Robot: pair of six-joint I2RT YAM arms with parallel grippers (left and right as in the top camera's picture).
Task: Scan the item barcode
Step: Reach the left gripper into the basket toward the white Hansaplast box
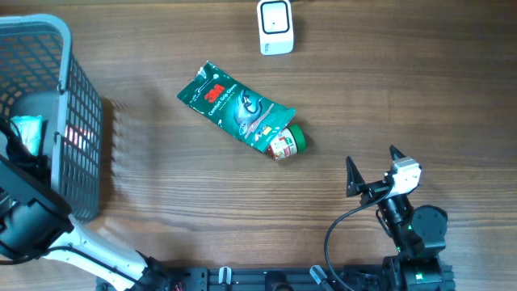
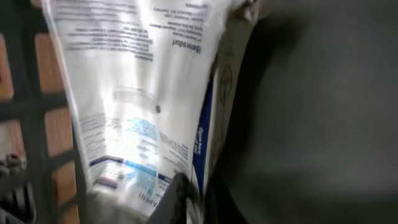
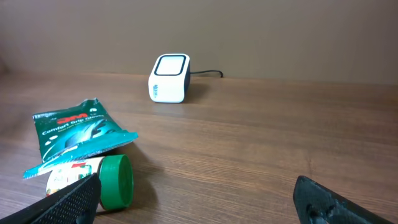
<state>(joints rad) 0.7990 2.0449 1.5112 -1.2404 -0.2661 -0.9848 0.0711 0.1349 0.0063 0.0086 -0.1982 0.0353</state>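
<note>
A white glossy packet [image 2: 137, 81] with blue print fills the left wrist view, inside the grey mesh basket [image 1: 81, 129]. My left gripper [image 2: 189, 199] is shut on the packet's lower edge, one dark finger lying over the film. From overhead the left arm [image 1: 24, 214] reaches into the basket and its fingers are hidden. The white scanner [image 1: 276, 27] stands at the far edge of the table, also visible as the scanner [image 3: 168, 78] in the right wrist view. My right gripper [image 1: 371, 158] rests open at the near right, with nothing between its fingers.
A green 3M packet [image 1: 234, 109] lies mid-table, overlapping a small jar with a green lid [image 1: 287, 142]. The jar lid [image 3: 115, 180] sits well away from the right gripper's left fingertip [image 3: 74, 199]. Basket bars [image 2: 25, 112] stand close on the left.
</note>
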